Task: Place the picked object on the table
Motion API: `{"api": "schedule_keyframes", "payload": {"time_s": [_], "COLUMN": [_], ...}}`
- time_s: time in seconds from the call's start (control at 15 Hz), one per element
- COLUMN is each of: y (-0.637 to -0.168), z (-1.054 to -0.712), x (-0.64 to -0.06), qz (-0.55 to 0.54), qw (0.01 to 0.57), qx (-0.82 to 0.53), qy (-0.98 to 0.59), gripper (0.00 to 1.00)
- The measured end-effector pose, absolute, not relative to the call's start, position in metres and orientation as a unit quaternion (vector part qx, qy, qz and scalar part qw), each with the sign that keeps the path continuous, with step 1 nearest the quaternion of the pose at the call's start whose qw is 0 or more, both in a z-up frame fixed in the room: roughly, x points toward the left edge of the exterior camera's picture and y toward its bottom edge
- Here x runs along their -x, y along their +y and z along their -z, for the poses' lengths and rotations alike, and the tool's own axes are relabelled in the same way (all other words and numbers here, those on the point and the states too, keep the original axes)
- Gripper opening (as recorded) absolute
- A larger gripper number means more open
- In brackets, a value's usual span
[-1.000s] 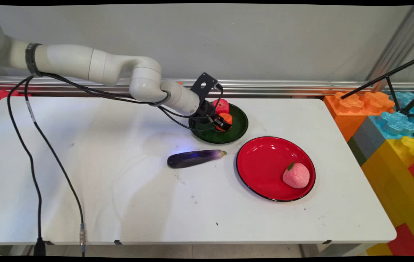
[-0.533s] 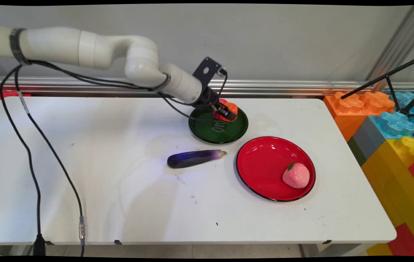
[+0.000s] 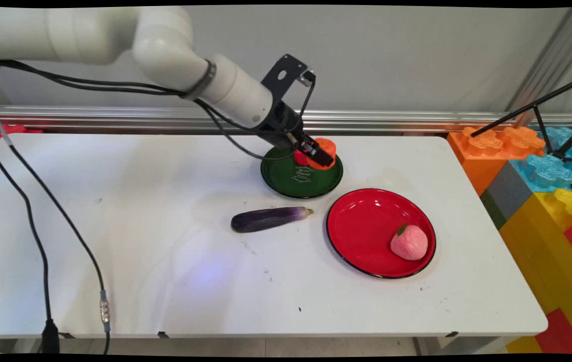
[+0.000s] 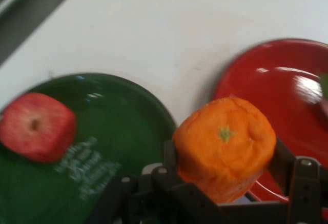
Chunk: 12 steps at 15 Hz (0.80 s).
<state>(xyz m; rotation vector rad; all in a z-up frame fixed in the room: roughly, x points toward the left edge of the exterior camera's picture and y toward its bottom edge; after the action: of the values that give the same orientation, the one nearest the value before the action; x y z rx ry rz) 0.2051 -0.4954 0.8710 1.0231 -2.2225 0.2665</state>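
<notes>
I note the white worktop, then the red plate and green plate. My end effector is clenched on the orange fruit, held clear above the green plate's far rim. I judge it light, soft-skinned, best gripped across its flanks. A red apple lies on the green plate.

An orange toy fruit with a green stem mark is held above a dark green plate with white lettering, which bears a red apple, near a dark purple eggplant and a black-rimmed red plate with a pink peach.
</notes>
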Motion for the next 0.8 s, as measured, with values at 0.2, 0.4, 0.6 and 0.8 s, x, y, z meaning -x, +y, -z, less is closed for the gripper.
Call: {"api": "schedule_keyframes", "payload": {"time_s": [0.2, 0.4, 0.6, 0.8], "y": [-0.462, -0.434, -0.410, -0.401], "z": [-0.889, -0.894, -0.889, -0.868], "x": [-0.206, -0.210, -0.219, -0.227], "qz": [-0.069, -0.042, -0.026, -0.026], "qw": [0.331, 0.323, 0.310, 0.298], "qx": [-0.374, -0.357, -0.336, -0.316], "qy": [-0.864, -0.875, -0.889, -0.900], "gripper": [0.00, 0.00, 0.00, 0.00]}}
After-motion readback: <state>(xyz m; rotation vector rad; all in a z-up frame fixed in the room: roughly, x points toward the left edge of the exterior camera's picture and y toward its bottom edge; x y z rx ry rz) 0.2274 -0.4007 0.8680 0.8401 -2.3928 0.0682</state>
